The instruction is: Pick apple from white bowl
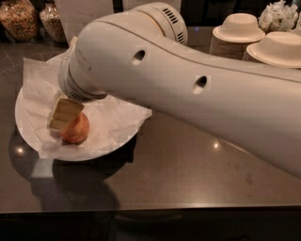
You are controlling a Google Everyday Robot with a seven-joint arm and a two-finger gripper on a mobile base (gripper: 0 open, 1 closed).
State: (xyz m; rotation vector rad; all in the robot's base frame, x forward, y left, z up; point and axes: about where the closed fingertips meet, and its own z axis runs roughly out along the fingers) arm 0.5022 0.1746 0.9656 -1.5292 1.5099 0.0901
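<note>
The white bowl (26,129) stands at the left of the dark counter, lined with crinkled white paper (110,120). The small red-orange apple (76,130) lies in it, left of middle. My gripper (65,116) comes down from the thick white arm (188,89) and hangs open just above the apple's upper left side, not touching it. The arm hides the back of the bowl and most of the gripper.
Two stacks of small beige paper bowls (237,30) (277,47) stand at the back right, with crumpled white wrappers (280,14) behind. Two jars of snacks (19,19) (51,21) stand at the back left. The counter's front edge (150,207) runs along the bottom.
</note>
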